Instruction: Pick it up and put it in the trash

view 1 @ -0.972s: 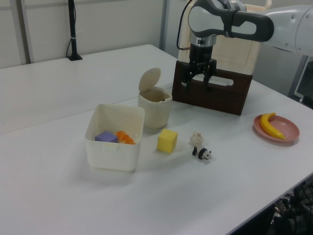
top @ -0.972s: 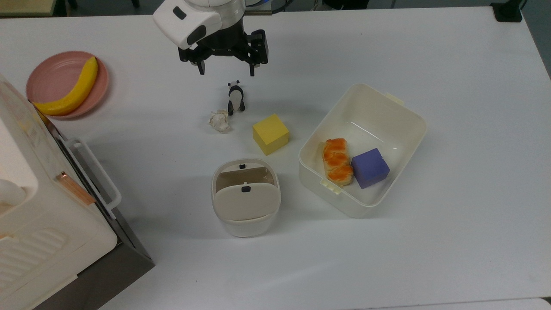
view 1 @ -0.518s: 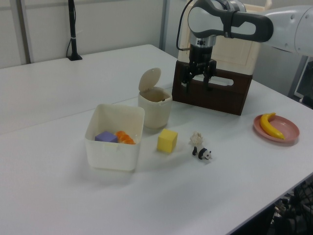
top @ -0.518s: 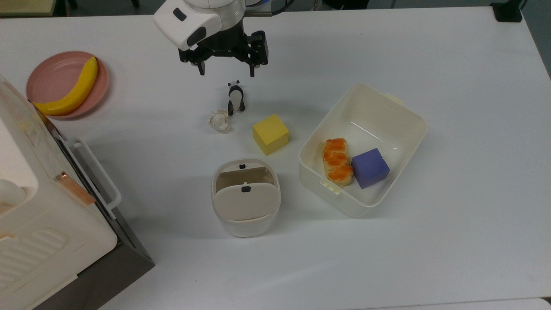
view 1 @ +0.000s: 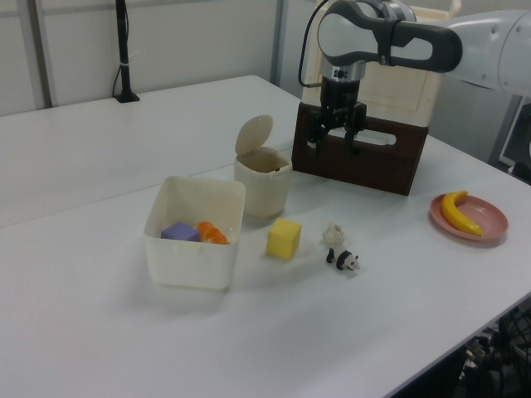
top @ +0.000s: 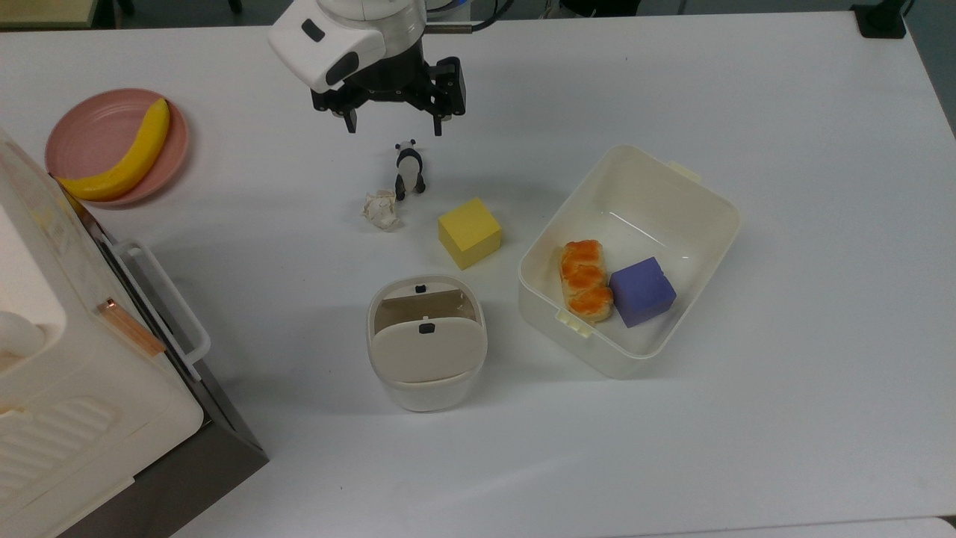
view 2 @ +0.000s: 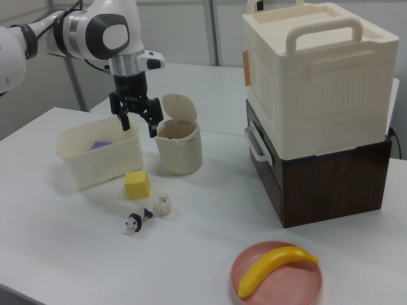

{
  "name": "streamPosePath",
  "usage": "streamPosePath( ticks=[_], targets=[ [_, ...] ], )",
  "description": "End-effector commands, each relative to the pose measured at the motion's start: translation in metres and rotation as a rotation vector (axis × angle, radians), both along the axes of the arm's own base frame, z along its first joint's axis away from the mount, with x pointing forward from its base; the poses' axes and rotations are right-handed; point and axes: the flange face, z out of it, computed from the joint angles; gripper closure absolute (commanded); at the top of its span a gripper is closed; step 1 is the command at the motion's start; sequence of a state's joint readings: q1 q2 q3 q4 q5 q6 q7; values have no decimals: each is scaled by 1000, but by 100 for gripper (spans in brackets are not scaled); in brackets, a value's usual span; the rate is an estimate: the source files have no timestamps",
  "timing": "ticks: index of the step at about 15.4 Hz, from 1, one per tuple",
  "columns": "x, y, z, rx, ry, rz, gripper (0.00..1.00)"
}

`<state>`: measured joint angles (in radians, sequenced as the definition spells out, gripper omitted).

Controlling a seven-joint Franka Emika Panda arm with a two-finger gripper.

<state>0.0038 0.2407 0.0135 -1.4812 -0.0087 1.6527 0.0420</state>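
Observation:
The crumpled off-white paper wad (top: 382,210) (view 1: 333,234) (view 2: 164,204) lies on the white table, right beside a small panda figurine (top: 408,169). The trash (top: 426,344) (view 1: 264,186) (view 2: 179,149) is a cream rounded bin, and its flap lid is tilted open. In the top view it stands below the wad. My gripper (top: 393,128) (view 1: 335,148) (view 2: 139,129) hangs open and empty in the air. In the top view it sits above the panda, apart from the wad.
A yellow cube (top: 469,232) sits between the wad and a cream rectangular tub (top: 642,153) that holds a bread piece (top: 585,279) and a purple cube (top: 641,291). A pink plate (top: 97,119) with a banana (top: 123,161) and a large cream box (top: 67,359) on a dark base stand at the top view's left.
The gripper has edged slightly downward in the top view, still open. The wad, panda and bin have not moved.

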Motion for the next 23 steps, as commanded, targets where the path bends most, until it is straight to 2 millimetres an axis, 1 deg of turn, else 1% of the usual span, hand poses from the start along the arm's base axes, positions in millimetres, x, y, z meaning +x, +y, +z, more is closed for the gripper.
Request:
streamPosePath(
  ticks=[1,3,4,7,8,9,10,12,14,17,19,21,23],
  targets=[
    [-9,-2,-21,1,59,59,0],
    [-15,-8,-45,-17,105,77,0],
    [-16,-7,-52,-36,112,86,0],
    [-17,-7,-86,-50,102,97,0],
    [-15,-8,-108,-62,88,103,0],
    [-12,-9,-122,-64,80,101,0],
    [-5,-9,-142,-66,82,102,0],
    [0,-11,-160,-78,85,110,0],
    [1,-11,-176,-87,105,118,5],
    [4,-16,-199,-111,124,138,17],
    [4,-19,-207,-126,138,148,27],
    [4,-21,-208,-135,141,160,45],
    [4,-26,-207,-131,144,181,68]
  ],
)
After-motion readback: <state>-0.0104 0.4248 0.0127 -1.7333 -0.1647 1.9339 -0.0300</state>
